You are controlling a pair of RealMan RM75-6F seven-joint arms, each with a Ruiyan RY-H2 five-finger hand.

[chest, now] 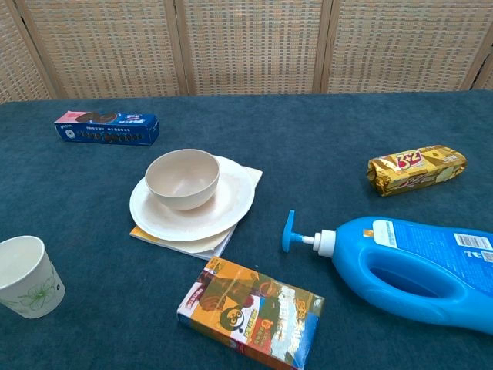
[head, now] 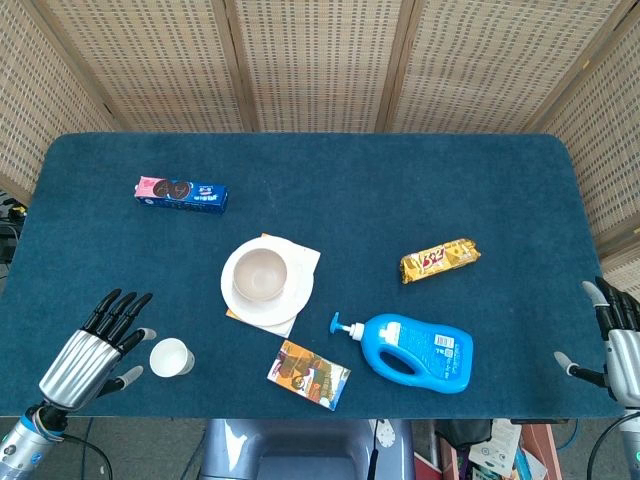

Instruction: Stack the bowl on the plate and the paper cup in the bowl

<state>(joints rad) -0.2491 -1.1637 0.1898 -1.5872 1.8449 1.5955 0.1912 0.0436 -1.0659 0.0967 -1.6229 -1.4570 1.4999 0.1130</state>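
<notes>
A cream bowl sits on a white plate, which lies on a booklet. A white paper cup stands upright on the blue cloth, to the front left of the plate. My left hand is just left of the cup in the head view, fingers spread, holding nothing and not touching it. My right hand shows at the far right edge, open and empty. Neither hand appears in the chest view.
A blue pump bottle lies on its side right of the plate. An orange box lies in front. A yellow snack pack and a blue cookie box lie farther back.
</notes>
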